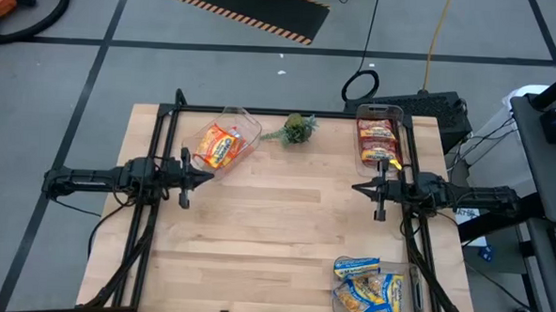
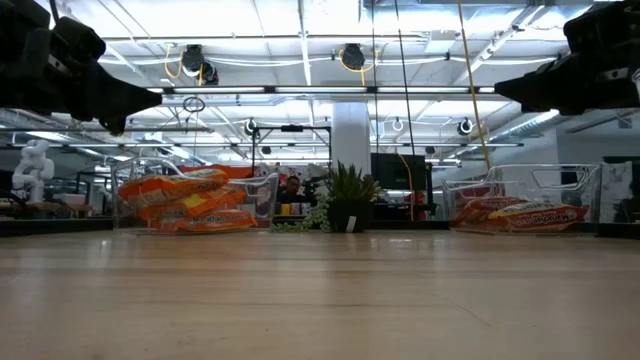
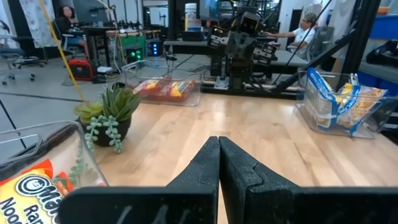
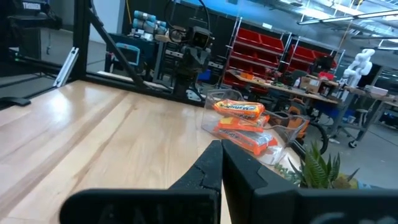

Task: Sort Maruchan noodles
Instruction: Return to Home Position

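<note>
**Left claw** (image 1: 207, 178): mine. Fingers pressed together tip to tip, nothing held. It hangs above the table (image 1: 284, 232) at its left side, pointing inward.

**Right claw** (image 1: 356, 188): likewise closed and empty, facing the left claw from well apart. I judge both are at rest because no packet lies loose on the boards.

**Orange noodle packs** (image 1: 220, 146): in the tilted clear bin (image 1: 253, 129) at far left, just beside my left claw.

**Red-brown noodle packs** (image 1: 376, 140): in the far-right bin (image 1: 361, 113).

**Blue-and-yellow noodle packs** (image 1: 371, 290): in the near-right bin (image 1: 413, 295).

**Plant sprig** (image 1: 298, 129): between the two far bins; I take it as left unsorted on purpose.

**Not legible:** the packets overlap, so the count in each bin is uncertain. The near-right bin reaches the overhead picture's bottom edge and is absent from the table-level view.
</note>
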